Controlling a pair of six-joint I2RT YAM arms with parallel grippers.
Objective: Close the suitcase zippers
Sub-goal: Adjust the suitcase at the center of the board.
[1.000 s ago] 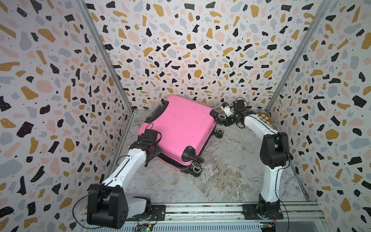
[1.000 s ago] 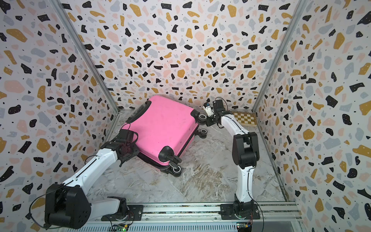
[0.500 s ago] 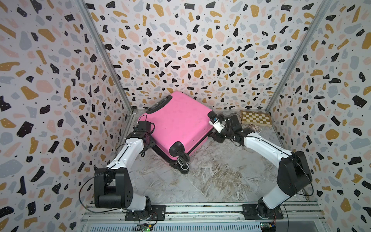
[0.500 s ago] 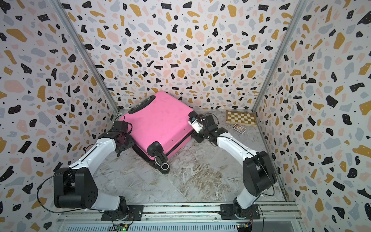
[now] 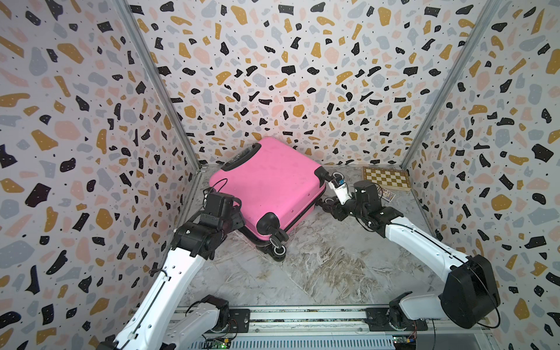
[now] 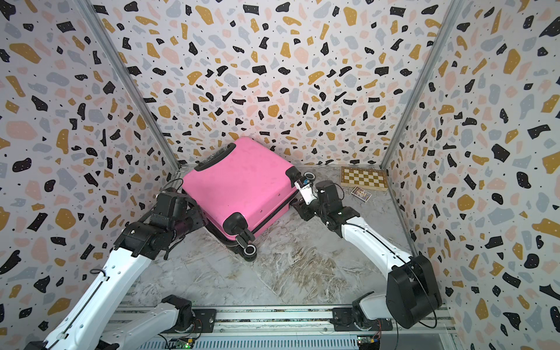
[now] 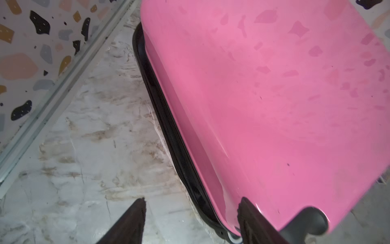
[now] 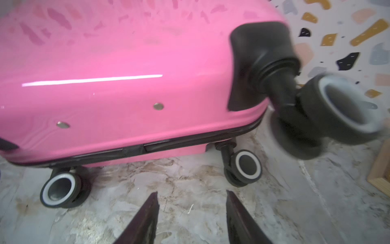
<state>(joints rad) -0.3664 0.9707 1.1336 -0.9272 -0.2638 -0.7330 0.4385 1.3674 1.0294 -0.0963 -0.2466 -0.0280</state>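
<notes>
The suitcase is filling the back-left corner, leaving only a narrow strip of floor along the left wall. Its wheels are jutting out on the front-right side, cluttering the approach there. The chessboard is occupying the back-right corner. In front, wide bare floor is lying open.

- Left arm and right arm: glossy white link shells between chunky black joint housings.
- Thin black cables run along the links and loop beside the joints.
- Both bases sit on a silver rail along the frame's lower edge.
- Right gripper: dark, tapered fingers.
</notes>
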